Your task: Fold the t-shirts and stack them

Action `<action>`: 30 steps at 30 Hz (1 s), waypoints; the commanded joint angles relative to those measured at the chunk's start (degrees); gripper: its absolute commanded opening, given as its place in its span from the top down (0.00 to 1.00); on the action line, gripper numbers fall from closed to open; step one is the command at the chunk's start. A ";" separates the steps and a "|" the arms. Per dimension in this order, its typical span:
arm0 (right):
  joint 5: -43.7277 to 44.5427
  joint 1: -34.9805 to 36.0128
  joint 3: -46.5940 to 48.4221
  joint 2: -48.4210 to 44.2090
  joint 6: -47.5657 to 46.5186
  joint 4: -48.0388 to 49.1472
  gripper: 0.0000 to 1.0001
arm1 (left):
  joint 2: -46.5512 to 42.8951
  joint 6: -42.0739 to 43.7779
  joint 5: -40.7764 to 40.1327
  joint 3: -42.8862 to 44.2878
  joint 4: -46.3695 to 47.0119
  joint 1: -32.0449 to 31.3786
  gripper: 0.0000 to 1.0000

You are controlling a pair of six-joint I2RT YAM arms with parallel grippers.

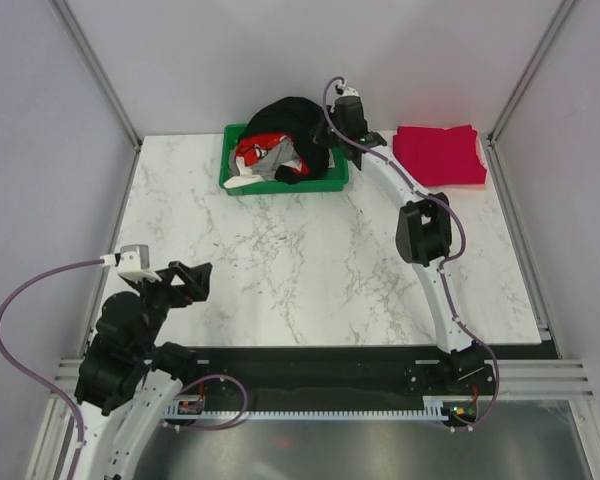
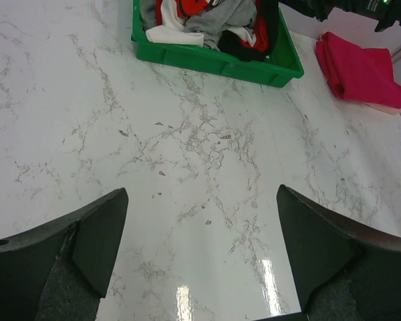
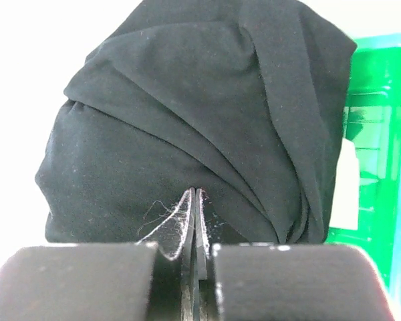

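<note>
1. Gripping a fold of the black t-shirt (image 3: 187,114), the right hand (image 3: 196,200) has its fingers pressed together on the cloth, with a few loose threads showing at the pinch.
2. Seen from the top camera, that black t-shirt (image 1: 292,115) is bunched in a mound over the far rim of the green bin (image 1: 325,183), at about 12 o'clock on the table (image 1: 280,260).
3. The right hand (image 1: 325,145) meets the mound on its 3 o'clock side, its arm stretched out across the table from the near edge.
4. Inside the bin, at the 9 o'clock end, lies a heap of red cloth (image 1: 250,150) and a white t-shirt (image 1: 272,160); I cannot tell how many garments make up the heap.
5. A crimson-pink t-shirt (image 1: 440,153) lies folded flat on the table at about 2 o'clock, just beside the bin but apart from it.
6. The left hand (image 2: 202,194) sits at about 8 o'clock, fingers spread wide and holding nothing, above bare marble and well apart from the bin.
</note>
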 commanded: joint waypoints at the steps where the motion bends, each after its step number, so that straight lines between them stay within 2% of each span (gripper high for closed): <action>1: -4.40 -0.81 -1.58 -0.56 1.52 4.88 0.95 | -0.75 0.52 0.64 -0.18 2.28 0.80 0.00; 2: -6.23 -0.99 -1.85 -0.73 2.13 5.57 0.85 | -0.84 0.61 0.73 -0.18 2.28 1.15 0.00; 3: -8.95 -1.16 -2.29 -1.00 2.14 5.84 0.69 | -0.93 0.61 0.81 -0.18 2.28 1.16 0.00; 4: -9.32 -1.25 -3.33 -1.70 2.40 6.45 0.33 | -0.93 0.61 0.81 -0.18 2.28 1.24 0.00; 6: -10.38 -1.16 -9.21 -4.59 3.10 11.01 0.19 | -1.10 0.61 0.90 -0.18 2.28 1.25 0.00; 8: -10.82 -1.25 -11.16 -5.22 3.54 12.26 0.15 | -1.19 0.61 0.90 -0.18 2.37 1.51 0.00; 11: -12.93 -1.08 -10.12 -3.12 4.86 12.61 0.18 | -1.72 0.70 0.99 -0.27 2.45 2.12 0.00; 14: -12.14 -1.08 -9.41 -1.79 5.04 12.87 0.37 | -2.16 0.70 1.08 -0.35 2.46 2.91 0.00; 15: -11.71 -1.16 -9.58 -1.97 5.12 12.96 0.49 | -2.24 0.70 0.99 -0.35 2.46 3.09 0.00; 19: -8.89 -1.16 -10.64 -4.59 3.37 12.35 0.60 | -2.95 0.78 1.25 -0.44 2.54 4.23 0.00; 22: -6.87 -1.16 -10.55 -6.97 1.35 10.68 0.76 | -2.77 0.96 1.60 -0.53 2.72 4.85 0.00; 30: -5.81 -1.08 -9.41 -10.49 -1.55 6.46 0.82 | -3.03 1.05 1.69 -0.62 2.81 5.81 0.01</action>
